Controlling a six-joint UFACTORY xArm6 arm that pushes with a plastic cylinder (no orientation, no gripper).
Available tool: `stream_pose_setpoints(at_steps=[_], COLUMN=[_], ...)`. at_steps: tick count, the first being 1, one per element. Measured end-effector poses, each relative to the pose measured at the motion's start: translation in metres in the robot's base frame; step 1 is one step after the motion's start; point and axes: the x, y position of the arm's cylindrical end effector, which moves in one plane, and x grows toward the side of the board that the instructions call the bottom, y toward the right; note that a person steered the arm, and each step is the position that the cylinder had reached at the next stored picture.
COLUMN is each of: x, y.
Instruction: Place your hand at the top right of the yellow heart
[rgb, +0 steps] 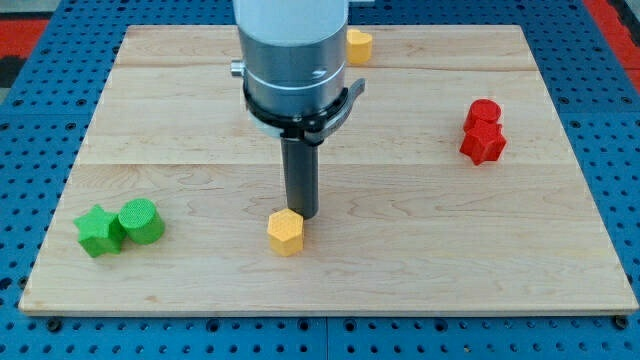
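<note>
On the wooden board (420, 250), seen from the one camera view, six small blocks are laid out in four places. No container is shown; every block rests directly on the board.

Near the view's bottom centre, a yellow hexagonal block (285, 233) is set flat on the wood. My tip (301, 216) is placed just at that block's upper right edge, and contact appears likely, though a thin gap cannot be ruled out from this angle. The dark rod (299, 175) is held upright above the tip, and it is carried by the grey cylindrical arm body (292, 55), by which much of the board's top centre is covered.

At the view's top, a second yellow block (359, 45) is partly hidden behind the arm body; its shape cannot be made out with certainty, so it may be the heart named in the task. It lies well apart from the tip.

At the view's left, a green star-shaped block (99, 231) and a green cylinder (141, 221) are seen touching side by side. At the view's right, two red blocks (483, 131) are pressed together, one above the other; their shapes are not clear.

No jaws are fitted to this arm, so nothing is grasped; only the rod's end is presented to the blocks.
</note>
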Motion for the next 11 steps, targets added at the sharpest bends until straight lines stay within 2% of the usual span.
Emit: stream_pose_setpoints(at_steps=[1, 3, 5, 7, 8, 9, 10, 11], x=[-0.034, -0.159, -0.230, -0.232, -0.261, -0.316, -0.313, -0.276], y=[0.015, 0.116, 0.223, 0.274, 0.264, 0.190, 0.109, 0.088])
